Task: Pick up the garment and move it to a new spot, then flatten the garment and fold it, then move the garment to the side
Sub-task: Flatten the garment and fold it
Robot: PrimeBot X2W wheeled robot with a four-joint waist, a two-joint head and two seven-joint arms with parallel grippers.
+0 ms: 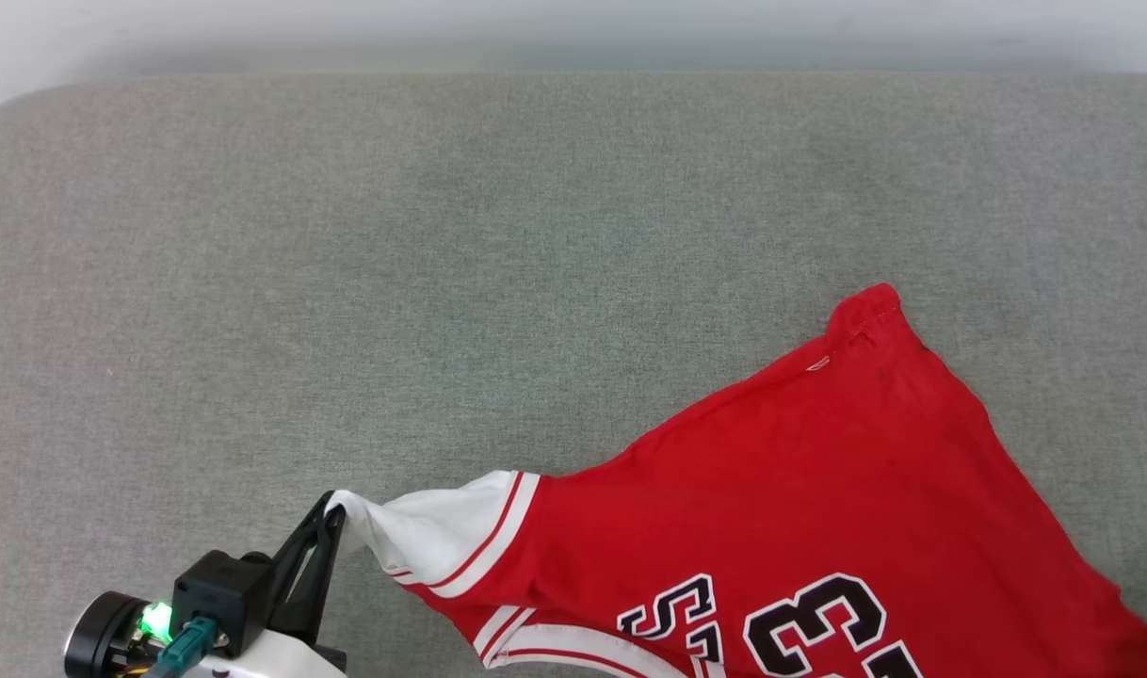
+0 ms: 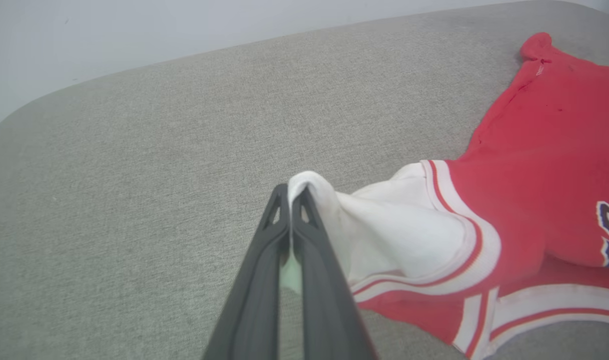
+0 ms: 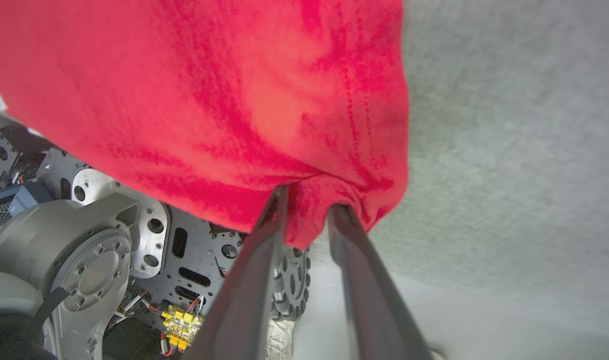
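**Item:** garment (image 1: 818, 490), red jersey T-shirt with white sleeves, striped trim, and black white-outlined lettering and "23" (image 1: 818, 617).

**Location:** It is laid on the grey-covered desk (image 1: 442, 235), toward the near right. The body is spread at a slant, with one hem corner pointing to the far side. The printed part runs out past the near edge of the head view. In the right wrist view, red cloth is seen hanging in front of the robot's base (image 3: 99, 250), so part of the garment is judged to be off the desk edge.

**Left end effector** (image 2: 290, 192)**:** It is fully closed, with the tip of a white sleeve (image 1: 432, 532) pinched between the fingers and drawn out leftward.

**Right end effector** (image 3: 309, 200)**:** The fingers are parted a little, with a fold of red cloth lying between the tips. The hold is judged loose; whether the cloth is gripped at all cannot be told.

**Step in hand:** Placing at the new spot is judged all but done, and flattening is under way. No fold has been made yet.

**Next move calls for:**
- The hanging part needs to be brought fully onto the desk.
- The slanted body should be squared.
- The bunched sleeve and shoulder should be pulled smooth. A low, even pull is advised so that the cloth is not dragged into fresh creases.

**Containers:** None are entered. The garment rests directly on the desk covering.
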